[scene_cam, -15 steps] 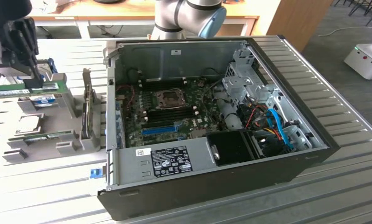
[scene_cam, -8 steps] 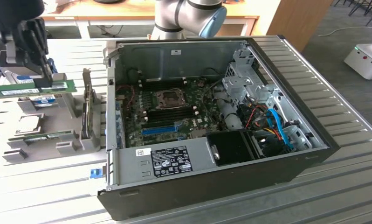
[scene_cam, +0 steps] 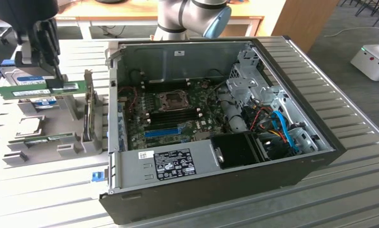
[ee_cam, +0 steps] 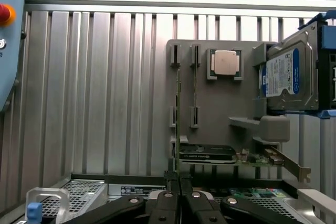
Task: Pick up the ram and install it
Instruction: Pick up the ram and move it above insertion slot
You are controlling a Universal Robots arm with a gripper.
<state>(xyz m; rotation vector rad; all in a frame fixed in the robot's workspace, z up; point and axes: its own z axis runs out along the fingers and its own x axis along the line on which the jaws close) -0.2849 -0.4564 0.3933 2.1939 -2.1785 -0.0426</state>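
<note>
The gripper [scene_cam: 58,83] hangs above the parts holder [scene_cam: 69,142] on the tabletop [scene_cam: 341,85], at the exterior view's left. Its fingers [ee_cam: 169,199] are clamped on the ram [scene_cam: 41,89], gripping one long edge, probably to leave the contact edge free for the open computer case [scene_cam: 196,190].

My pincer [ee_cam: 178,182] looks matt black and smooth. The ram [scene_cam: 41,89]: green circuit board, white paper label. Now the worktop [scene_cam: 354,109], ribbed dull grey metal. The case [scene_cam: 176,59], bare grey sheet metal inside, matt black outside. The hard drive [ee_cam: 310,56], shiny silver metal, glossy blue sticker.
</note>
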